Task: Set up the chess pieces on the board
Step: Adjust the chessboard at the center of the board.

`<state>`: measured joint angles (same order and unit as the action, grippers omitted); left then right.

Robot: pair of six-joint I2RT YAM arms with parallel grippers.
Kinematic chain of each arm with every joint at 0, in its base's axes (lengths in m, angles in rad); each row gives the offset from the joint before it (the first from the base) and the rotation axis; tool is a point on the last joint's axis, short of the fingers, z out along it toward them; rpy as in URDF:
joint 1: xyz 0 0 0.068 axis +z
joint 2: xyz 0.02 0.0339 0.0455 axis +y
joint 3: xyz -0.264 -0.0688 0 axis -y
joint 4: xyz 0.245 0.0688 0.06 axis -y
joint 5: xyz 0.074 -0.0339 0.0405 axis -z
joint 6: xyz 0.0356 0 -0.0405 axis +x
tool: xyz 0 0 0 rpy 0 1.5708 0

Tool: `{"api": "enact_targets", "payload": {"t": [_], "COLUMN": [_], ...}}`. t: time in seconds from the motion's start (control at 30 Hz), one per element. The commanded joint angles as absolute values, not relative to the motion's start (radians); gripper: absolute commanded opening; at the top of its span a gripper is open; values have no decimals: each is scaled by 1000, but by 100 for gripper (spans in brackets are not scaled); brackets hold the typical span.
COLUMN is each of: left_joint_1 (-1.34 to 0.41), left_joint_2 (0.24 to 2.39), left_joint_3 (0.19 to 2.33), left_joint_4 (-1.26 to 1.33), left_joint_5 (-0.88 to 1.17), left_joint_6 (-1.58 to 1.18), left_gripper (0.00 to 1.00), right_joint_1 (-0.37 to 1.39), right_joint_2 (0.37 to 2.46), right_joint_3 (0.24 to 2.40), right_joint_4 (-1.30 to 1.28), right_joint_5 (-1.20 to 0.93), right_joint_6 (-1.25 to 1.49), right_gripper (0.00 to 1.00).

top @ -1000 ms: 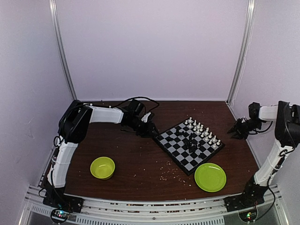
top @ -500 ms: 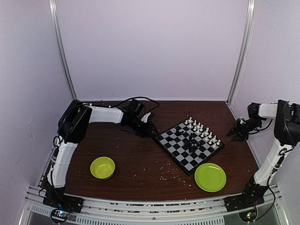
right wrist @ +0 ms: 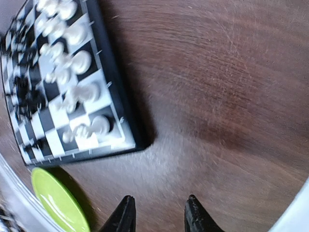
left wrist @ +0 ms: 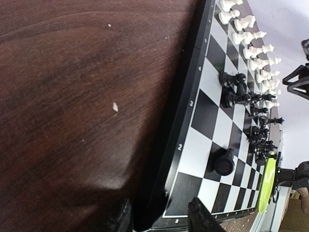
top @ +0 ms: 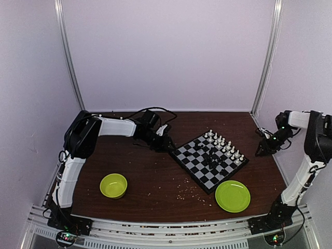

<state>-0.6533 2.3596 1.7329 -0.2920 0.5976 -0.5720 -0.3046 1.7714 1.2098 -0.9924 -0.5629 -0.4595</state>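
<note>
1. Top view: the board sits diamond-wise on the bench, right of centre. The white chess pieces line its 1–2 o'clock edge in two rows, and the black chess pieces are bunched mid-board.
2. Same view: the left claw is low at the board's 9 o'clock corner. The right claw is off the 3 o'clock corner, apart from the board.
3. The green bowl is at 8 o'clock from the board, well apart. The green plate is at 5 o'clock, just beside the board.
4. Left wrist view: the left claw is released. Its fingers are spread astride the board's corner rim, and I can't tell if either touches it. One black piece stands alone on the near squares. The other black ones are clustered beyond, with the white rows at 1 o'clock.
5. Right wrist view: the right claw is released with nothing between its fingers, only bare bench. The board's corner is at 10 o'clock with blurred white pieces on it. The plate is at 7 o'clock.
</note>
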Motion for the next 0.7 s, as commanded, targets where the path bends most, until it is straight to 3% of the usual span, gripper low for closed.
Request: {"api": "enact_targets", "payload": {"t": [0.0,0.13,0.33,0.47,0.57,0.67], "left_joint_1": [-649,-648,-649,-649,-648,-648], "left_joint_2": [2330,2334,2342,2345,2342,2334], "left_joint_3": [1718,1727,1733,1730,1729,1725], "left_joint_4": [-306,-304,-294,-290,-290,-296], "left_joint_5": [601,604,616,611,613,605], "left_joint_6": [-538,-522,-521,-522,-525,-519], "left_gripper": [41,42,42,42,42,42], "right_joint_1": [-287,-260,-255,-236,-205,-203], "right_joint_2": [1646,1539,1353,1380,1522,1643], "right_joint_3": [1167,1139,1052,1064,1196,1361], "right_joint_4": [-1038,-1049,-943,-916,-1041,-1140], "right_joint_5": [-424,-366,-456,-515,-455,-362], "right_joint_6": [-792,-1081,-1626,-1808,-1819,-1753], "right_gripper": [34,36,48,53,48,35]}}
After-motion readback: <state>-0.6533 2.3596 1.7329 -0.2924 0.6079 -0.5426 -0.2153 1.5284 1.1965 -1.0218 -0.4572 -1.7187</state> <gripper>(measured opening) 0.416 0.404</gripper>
